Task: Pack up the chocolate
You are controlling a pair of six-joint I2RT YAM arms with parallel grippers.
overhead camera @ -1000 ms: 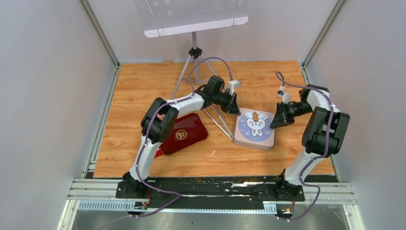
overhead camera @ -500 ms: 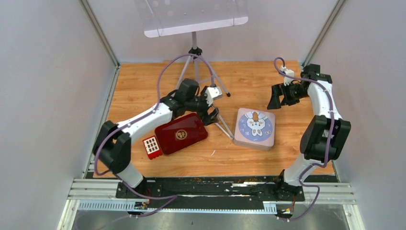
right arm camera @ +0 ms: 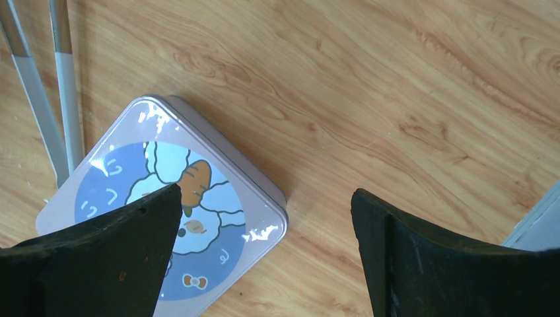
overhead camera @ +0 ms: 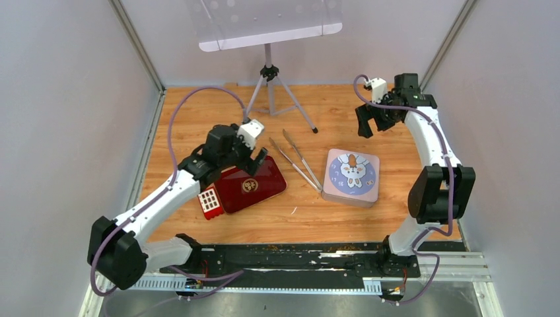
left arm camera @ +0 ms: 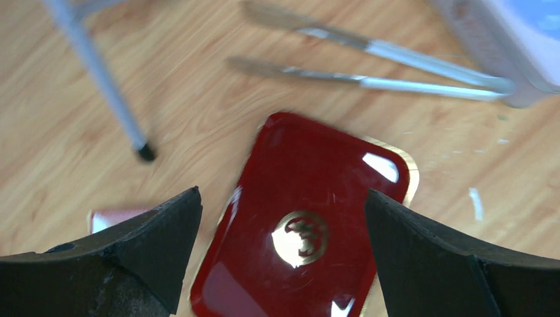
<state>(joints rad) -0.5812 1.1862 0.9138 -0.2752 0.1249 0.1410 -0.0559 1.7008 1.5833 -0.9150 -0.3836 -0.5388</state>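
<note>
Starting at the left of the worktop [overhead camera: 198, 119], I see a small red box with a white-square grid [overhead camera: 209, 201] lying just beside the near-left end of a flat dark red tin [overhead camera: 253, 185] with a gold emblem in the middle of its lid. My left end effector [left arm camera: 282, 201] hangs over the far-left part of that tin, released, jaws spread wide with nothing between them; the left wrist view looks straight down past both fingers onto the glossy lid.

Right of the tin lies a pair of metal tongs [overhead camera: 295, 160], arms splayed toward the far left, the joined end right up against the left side of a pale square tin [overhead camera: 352, 175] printed with a rabbit and a carrot. Its lid is on. Behind the tongs a tripod [overhead camera: 271, 86] stands at the back of the worktop.

My right end effector [right arm camera: 265, 195] is up at the far right, well apart from the rabbit tin, also released and empty.

I cannot tell where the chocolate is; no view shows it.
</note>
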